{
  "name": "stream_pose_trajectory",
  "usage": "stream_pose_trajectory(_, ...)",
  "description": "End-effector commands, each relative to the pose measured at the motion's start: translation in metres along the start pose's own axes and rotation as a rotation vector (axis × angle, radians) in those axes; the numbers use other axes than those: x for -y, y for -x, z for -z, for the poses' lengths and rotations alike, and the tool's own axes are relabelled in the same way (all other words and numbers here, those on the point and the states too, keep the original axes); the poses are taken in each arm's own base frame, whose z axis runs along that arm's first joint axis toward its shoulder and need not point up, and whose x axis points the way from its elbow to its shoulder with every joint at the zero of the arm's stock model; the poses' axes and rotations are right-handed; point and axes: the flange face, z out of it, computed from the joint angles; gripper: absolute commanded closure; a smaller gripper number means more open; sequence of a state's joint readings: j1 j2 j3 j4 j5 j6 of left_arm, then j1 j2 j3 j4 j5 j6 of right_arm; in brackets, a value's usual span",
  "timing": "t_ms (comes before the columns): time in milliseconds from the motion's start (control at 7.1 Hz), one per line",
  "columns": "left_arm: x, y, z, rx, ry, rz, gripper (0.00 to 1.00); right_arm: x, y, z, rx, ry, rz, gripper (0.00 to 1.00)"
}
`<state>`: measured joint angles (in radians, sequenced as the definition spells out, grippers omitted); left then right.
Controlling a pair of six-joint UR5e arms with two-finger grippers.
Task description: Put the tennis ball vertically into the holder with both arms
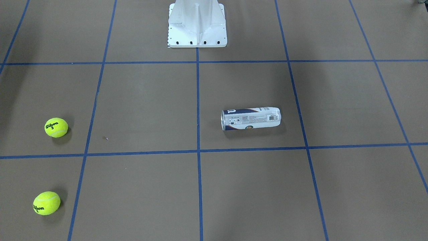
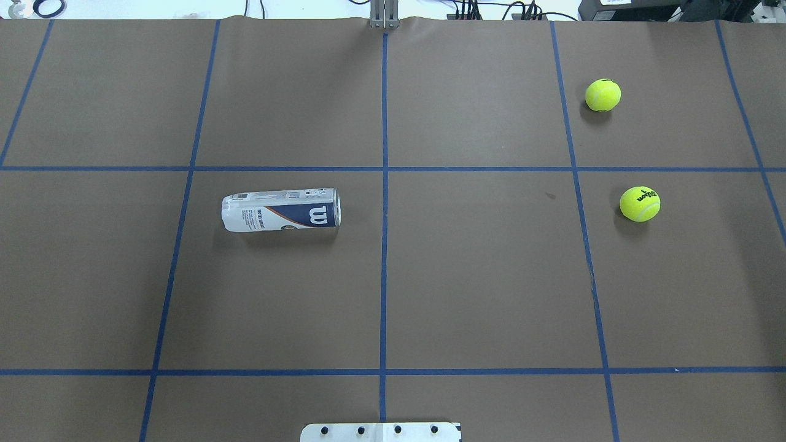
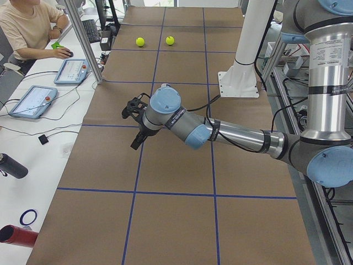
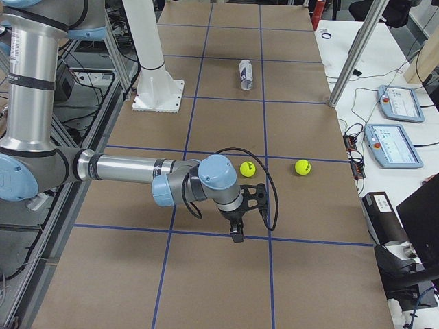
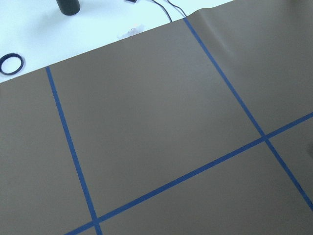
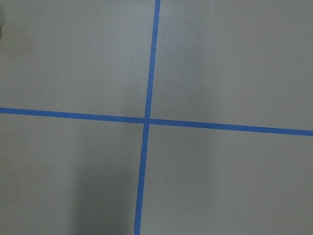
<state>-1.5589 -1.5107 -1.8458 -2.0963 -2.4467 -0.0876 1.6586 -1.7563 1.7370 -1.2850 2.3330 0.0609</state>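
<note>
well apart, holder (image 2: 280, 210) lying sideways, tennis balls (image 2: 640, 204)

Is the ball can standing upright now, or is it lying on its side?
Lying on its side: the can rests lengthwise on the table, not on its base.

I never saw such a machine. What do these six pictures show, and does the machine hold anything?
This is a robot with two metal arms and a white pedestal. Two pictures look down on the table, two look along it from its ends, and two come from wrist cameras and show mostly bare table. A white and dark-blue ball can lies on its side; two yellow tennis balls lie far from it. The left claw and the right claw hang above the table with nothing visible in them.
</note>
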Motion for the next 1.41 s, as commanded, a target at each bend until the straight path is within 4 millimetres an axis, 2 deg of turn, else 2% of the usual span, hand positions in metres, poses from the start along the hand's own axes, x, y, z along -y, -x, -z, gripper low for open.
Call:
stream_pose_trajectory(0, 0.027, -0.036, -0.015, -0.059, -0.047, -0.088, 0.00, -0.001, -0.001, 0.000, 0.000, 0.000, 0.000, 0.00)
stream_pose_trajectory(141, 0.048, -0.076, -0.033, -0.125, -0.091, -0.223, 0.00, 0.000, 0.000, 0.001, 0.000, -0.002, 0.002, 0.00)
stream_pose_trajectory(282, 0.086, -0.117, -0.045, -0.187, -0.130, -0.299, 0.00, 0.000, 0.000, 0.001, 0.000, -0.002, 0.000, 0.00)
stream_pose_trajectory(423, 0.105, -0.137, -0.049, -0.215, -0.143, -0.271, 0.00, 0.000, 0.000, 0.001, 0.000, -0.002, -0.001, 0.00)
stream_pose_trajectory(563, 0.130, -0.163, -0.048, -0.245, -0.172, -0.318, 0.00, -0.001, 0.000, 0.001, 0.003, -0.001, -0.002, 0.00)
stream_pose_trajectory(704, 0.154, -0.212, -0.072, -0.315, -0.164, -0.377, 0.00, -0.001, 0.001, 0.001, 0.006, -0.001, -0.003, 0.00)
stream_pose_trajectory(845, 0.163, -0.246, -0.094, -0.363, -0.153, -0.431, 0.00, -0.001, 0.002, 0.001, 0.017, 0.000, -0.002, 0.00)
stream_pose_trajectory(986, 0.171, -0.292, -0.114, -0.428, -0.143, -0.479, 0.00, -0.002, 0.001, 0.000, 0.017, 0.001, -0.004, 0.00)
stream_pose_trajectory(1127, 0.171, -0.328, -0.134, -0.478, -0.122, -0.506, 0.00, -0.003, 0.000, -0.001, 0.017, 0.003, -0.006, 0.00)
stream_pose_trajectory(1268, 0.164, -0.344, -0.144, -0.506, -0.110, -0.545, 0.01, -0.004, 0.000, -0.001, 0.017, 0.004, -0.007, 0.00)
